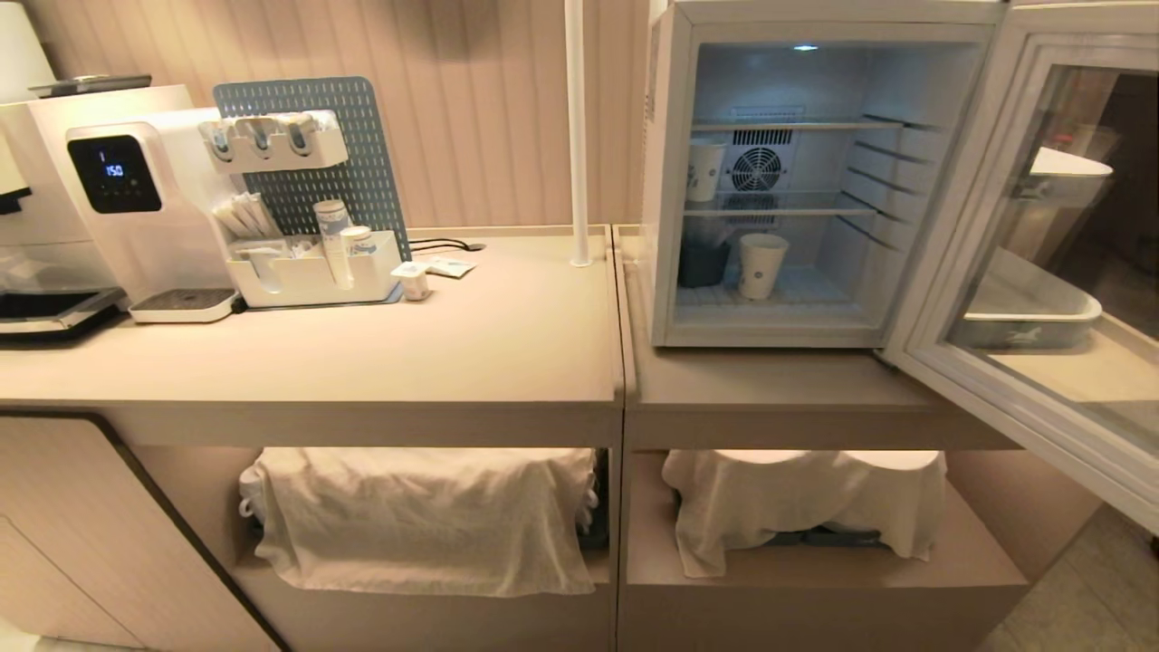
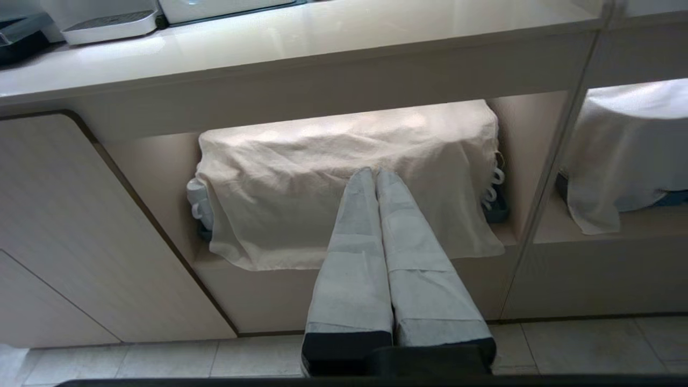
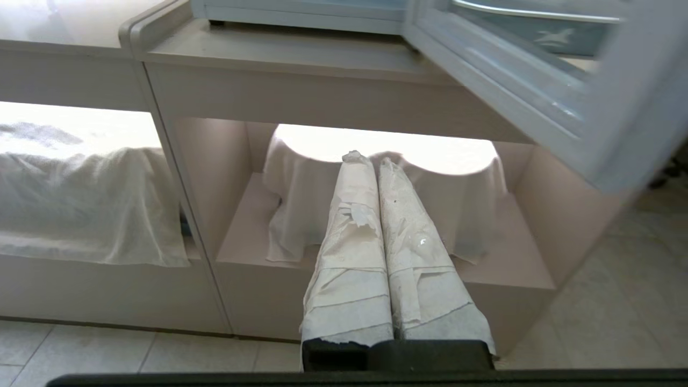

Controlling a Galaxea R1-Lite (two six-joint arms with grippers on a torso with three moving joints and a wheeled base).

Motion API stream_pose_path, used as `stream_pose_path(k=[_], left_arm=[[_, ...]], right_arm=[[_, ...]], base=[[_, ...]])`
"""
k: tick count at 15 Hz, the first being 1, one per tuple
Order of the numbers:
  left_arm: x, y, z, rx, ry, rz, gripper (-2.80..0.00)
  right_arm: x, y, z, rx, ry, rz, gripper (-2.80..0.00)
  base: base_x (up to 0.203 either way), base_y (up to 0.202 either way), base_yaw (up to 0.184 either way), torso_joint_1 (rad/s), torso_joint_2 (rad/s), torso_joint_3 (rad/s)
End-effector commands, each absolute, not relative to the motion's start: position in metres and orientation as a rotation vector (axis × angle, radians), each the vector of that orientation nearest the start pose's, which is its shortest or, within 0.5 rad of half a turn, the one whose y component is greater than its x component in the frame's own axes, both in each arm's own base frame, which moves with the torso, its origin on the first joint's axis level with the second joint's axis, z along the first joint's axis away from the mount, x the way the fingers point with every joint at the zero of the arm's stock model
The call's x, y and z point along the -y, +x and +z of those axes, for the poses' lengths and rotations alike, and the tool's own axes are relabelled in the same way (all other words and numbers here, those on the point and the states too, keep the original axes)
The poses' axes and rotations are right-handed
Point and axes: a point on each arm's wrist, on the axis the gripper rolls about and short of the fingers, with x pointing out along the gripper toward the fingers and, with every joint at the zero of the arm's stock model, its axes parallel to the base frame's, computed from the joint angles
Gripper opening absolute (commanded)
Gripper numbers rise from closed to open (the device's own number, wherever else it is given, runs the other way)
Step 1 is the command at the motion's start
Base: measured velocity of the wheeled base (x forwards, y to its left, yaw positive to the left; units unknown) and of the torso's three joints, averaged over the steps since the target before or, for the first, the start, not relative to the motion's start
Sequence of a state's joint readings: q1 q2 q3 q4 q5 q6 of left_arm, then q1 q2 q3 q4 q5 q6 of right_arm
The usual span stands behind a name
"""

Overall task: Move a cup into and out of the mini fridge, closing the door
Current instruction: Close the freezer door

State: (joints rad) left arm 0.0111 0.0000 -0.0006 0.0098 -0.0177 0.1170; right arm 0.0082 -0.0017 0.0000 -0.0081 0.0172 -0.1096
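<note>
Hanging low before the counter, left end effector point(image 2: 374, 173) and right end effector point(image 3: 371, 158) (both empty) are pinched closed.

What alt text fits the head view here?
A boxy white mini fridge stands on a beige counter with its glass-windowed door swung wide open, a small white paper cup on its floor and another on the wire shelf above. No arm shows.

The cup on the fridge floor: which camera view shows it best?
The head view: the cup stands upright inside the open mini fridge, fully visible. Neither wrist view shows it.
</note>
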Motion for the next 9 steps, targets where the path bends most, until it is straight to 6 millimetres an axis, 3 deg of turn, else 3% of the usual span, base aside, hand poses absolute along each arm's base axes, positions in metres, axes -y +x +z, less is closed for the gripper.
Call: stream_pose_path(k=[1, 9], left_arm=[[0.0007, -0.0228, 0.0744, -0.010, 0.116, -0.007, -2.80], [0.0007, -0.0228, 0.0744, -0.010, 0.109, -0.007, -2.80]], right_arm=[[-0.0002, -0.0228, 0.0763, 0.009, -0.110, 0.026, -2.80], [-0.0002, -0.0229, 0.0762, 0.011, -0.110, 0.026, -2.80]], base=[[-0.114, -0.142, -0.002, 0.006, -0.01, 0.002], [0.000, 0.000, 0.000, 0.000, 0.00, 0.000]])
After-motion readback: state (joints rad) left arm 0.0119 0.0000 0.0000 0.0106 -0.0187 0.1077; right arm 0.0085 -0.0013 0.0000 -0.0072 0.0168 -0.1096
